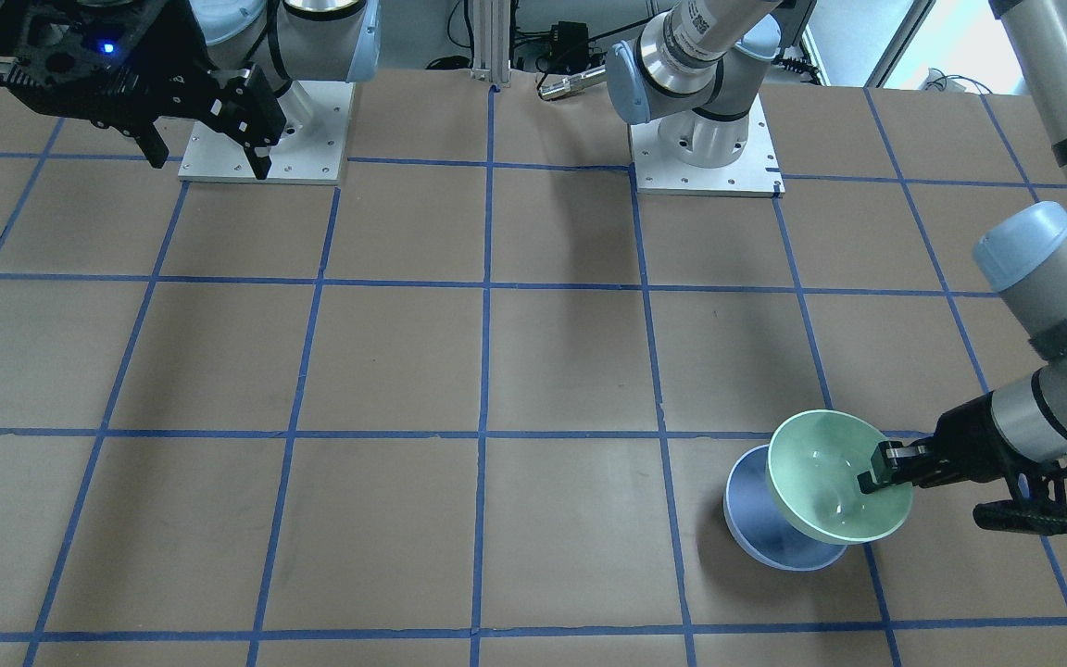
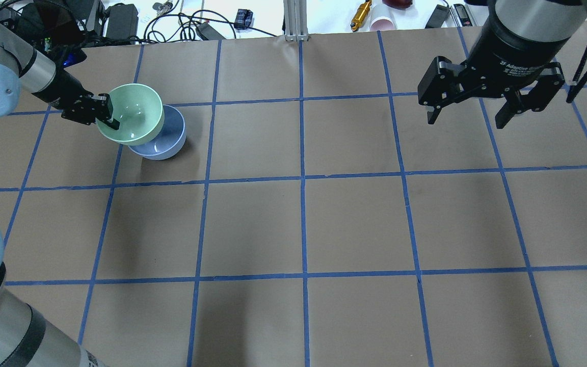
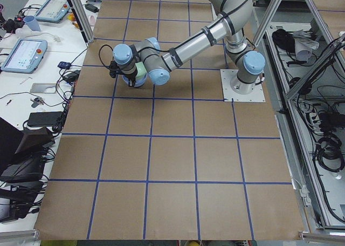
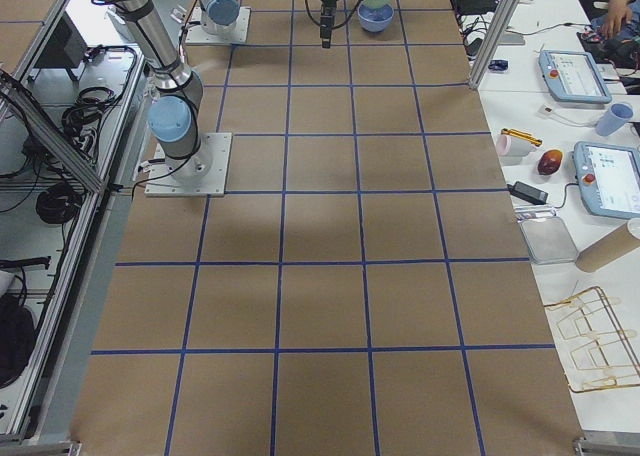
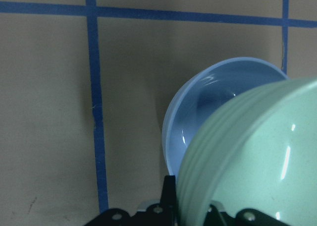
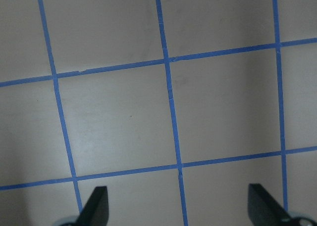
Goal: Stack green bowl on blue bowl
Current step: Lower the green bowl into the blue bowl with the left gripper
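My left gripper (image 2: 109, 113) is shut on the rim of the green bowl (image 2: 133, 111), which hangs tilted above and partly over the blue bowl (image 2: 163, 142). The blue bowl stands on the table at the far left. In the front view the left gripper (image 1: 870, 472) pinches the green bowl (image 1: 825, 474) over the blue bowl (image 1: 760, 523). The left wrist view shows the green bowl (image 5: 257, 156) close up in front of the blue bowl (image 5: 208, 102). My right gripper (image 2: 469, 112) is open and empty, high above the far right of the table; it also shows in the front view (image 1: 209, 148).
The table (image 2: 303, 224) is brown paper with a blue tape grid. Cables, a power brick and small tools lie beyond its far edge (image 2: 181, 20). The two arm bases (image 1: 705, 148) stand on plates at the robot's side.
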Tool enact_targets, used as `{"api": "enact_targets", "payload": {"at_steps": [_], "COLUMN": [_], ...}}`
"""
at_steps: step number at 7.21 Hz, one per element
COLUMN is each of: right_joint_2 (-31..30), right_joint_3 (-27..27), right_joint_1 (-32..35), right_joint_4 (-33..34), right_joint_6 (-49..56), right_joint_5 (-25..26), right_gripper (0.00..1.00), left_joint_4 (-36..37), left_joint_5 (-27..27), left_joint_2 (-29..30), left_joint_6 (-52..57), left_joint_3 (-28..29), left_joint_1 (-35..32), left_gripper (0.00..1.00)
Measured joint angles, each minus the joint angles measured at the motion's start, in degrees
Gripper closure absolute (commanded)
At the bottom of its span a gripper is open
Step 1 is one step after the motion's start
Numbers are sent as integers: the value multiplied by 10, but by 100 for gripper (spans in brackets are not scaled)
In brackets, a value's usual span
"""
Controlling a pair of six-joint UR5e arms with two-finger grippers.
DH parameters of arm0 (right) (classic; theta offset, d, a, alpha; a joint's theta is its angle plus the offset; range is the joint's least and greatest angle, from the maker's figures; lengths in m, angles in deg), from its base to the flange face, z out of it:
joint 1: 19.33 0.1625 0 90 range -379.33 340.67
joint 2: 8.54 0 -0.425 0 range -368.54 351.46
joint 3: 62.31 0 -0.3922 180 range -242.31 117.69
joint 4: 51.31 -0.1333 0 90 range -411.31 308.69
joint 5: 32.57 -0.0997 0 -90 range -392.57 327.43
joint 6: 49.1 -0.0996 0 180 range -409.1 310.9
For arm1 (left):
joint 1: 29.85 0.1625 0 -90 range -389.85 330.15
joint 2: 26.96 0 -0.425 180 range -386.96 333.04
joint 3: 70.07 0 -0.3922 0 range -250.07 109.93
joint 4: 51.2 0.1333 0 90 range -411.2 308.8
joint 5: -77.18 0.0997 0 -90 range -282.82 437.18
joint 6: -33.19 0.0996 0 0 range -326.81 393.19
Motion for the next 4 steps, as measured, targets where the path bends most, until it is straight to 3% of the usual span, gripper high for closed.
{"api": "enact_targets", "payload": {"at_steps": [4], "right_joint_2": [0], "right_joint_3": [0], "right_joint_1": [0], "right_joint_4": [0], "right_joint_6": [0], "right_joint_5": [0], "right_gripper": [0], "left_joint_4": [8], "left_joint_5": [9], "left_joint_2": [9], "left_joint_6": [-44], "left_joint_3": [11], "left_joint_1": [-18], "left_gripper": [100]}}
